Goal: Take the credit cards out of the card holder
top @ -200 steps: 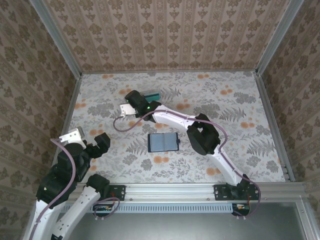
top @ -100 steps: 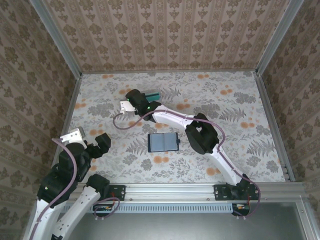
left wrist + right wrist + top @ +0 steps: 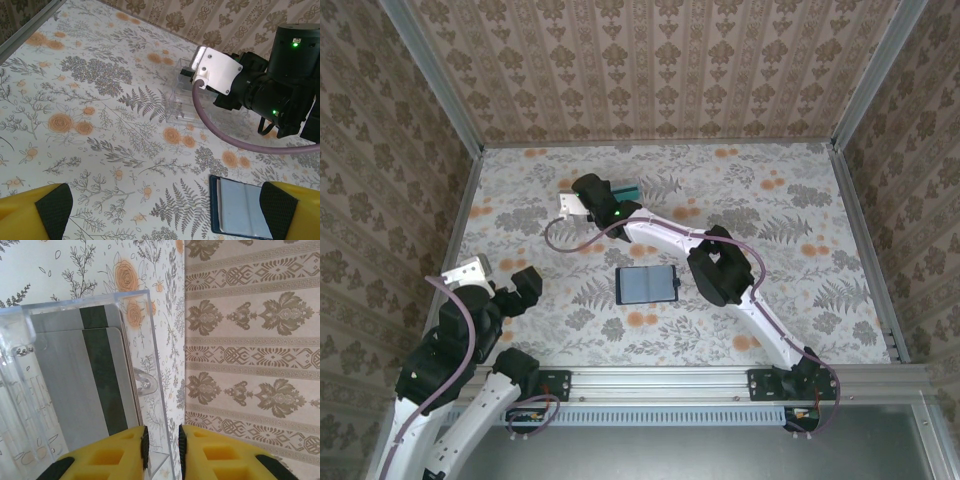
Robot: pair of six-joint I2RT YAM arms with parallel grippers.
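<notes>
- Left end effector (image 3: 162, 205) spread wide, high over bench (image 3: 75, 100).
- Right end effector (image 3: 162, 435) nearly pressed together astride clear box (image 3: 22, 385) wall; grip unclear.
- Cards (image 3: 85, 380) lie inside box; wallet (image 3: 648, 285) open mid-bench.

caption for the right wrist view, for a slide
Right gripper straddles the clear box wall, striped cards stacked inside.

The left end effector (image 3: 165, 206) holds its jaws spread wide, pointing down and forward. Behind it, the left arm (image 3: 450, 340) is folded close to its base. The right arm (image 3: 665, 235) stretches far out and to the left. At its tip, the right end effector (image 3: 162, 440) has its yellow fingers (image 3: 115, 452) just slightly parted.
</notes>
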